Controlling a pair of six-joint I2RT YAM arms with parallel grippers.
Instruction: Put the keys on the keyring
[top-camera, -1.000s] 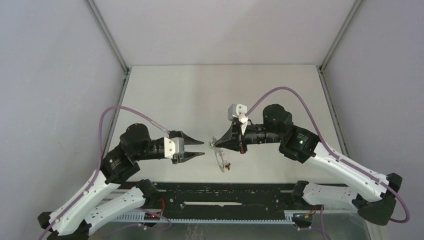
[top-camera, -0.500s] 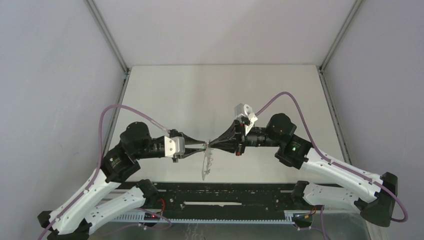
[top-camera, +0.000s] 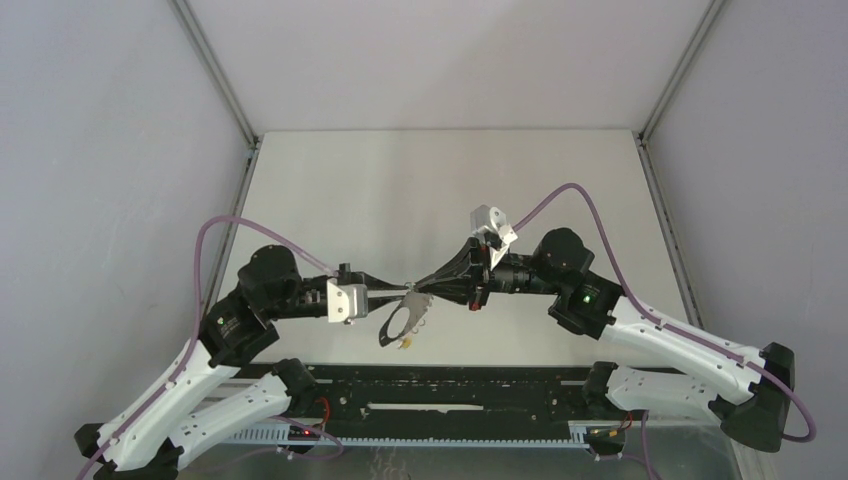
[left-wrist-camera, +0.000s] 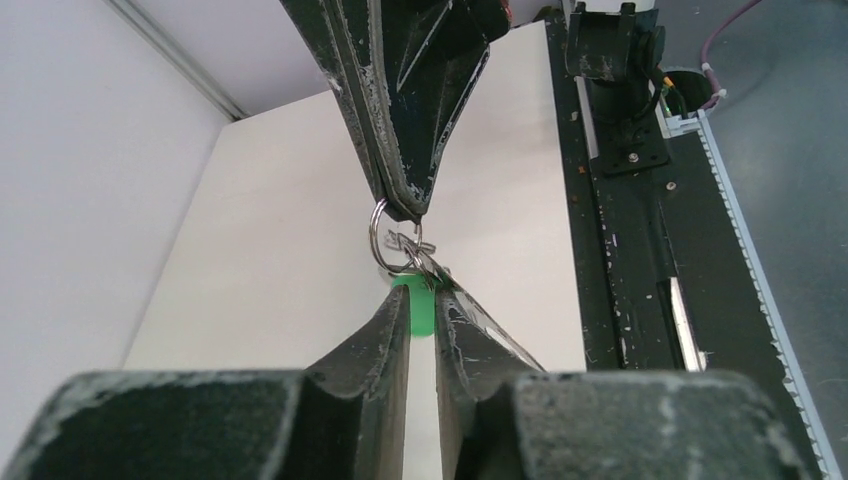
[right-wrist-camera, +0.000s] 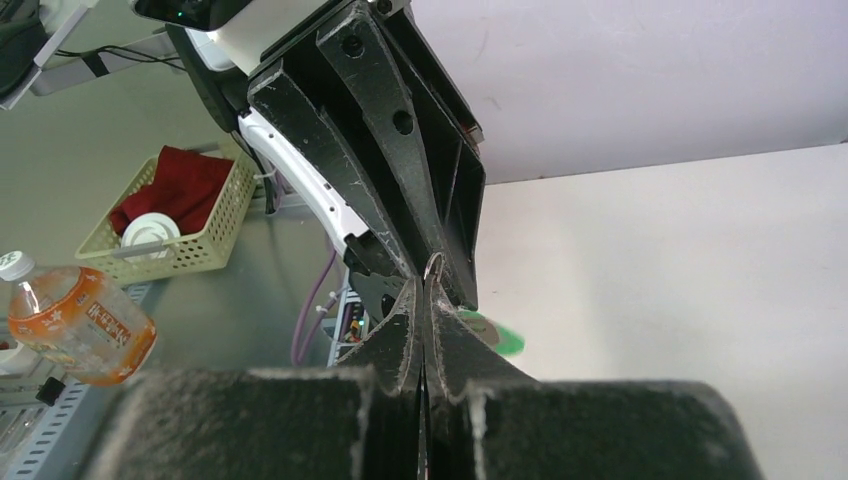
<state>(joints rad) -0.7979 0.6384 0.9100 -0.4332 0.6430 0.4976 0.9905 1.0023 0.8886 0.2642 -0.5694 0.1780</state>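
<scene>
Above the white-walled beige tabletop (top-camera: 440, 190), the left gripper (left-wrist-camera: 420, 295) is slightly open near one green-headed key (left-wrist-camera: 422, 315); the right gripper (right-wrist-camera: 424, 288) pinches one silver wire loop (left-wrist-camera: 374, 238). Below them hangs one grey oval keyring (top-camera: 386, 334) with one yellow-headed key (top-camera: 403, 346).

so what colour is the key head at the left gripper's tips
Green key head, best in left wrist view.

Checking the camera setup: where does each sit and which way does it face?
Top: above and behind the bases, looking down at the table and keyring; both arms show.
Left wrist: looks along its own fingers at the right gripper.
Right wrist: looks along its own fingers at the left gripper.
Shared: both wrist views show the green key.
</scene>
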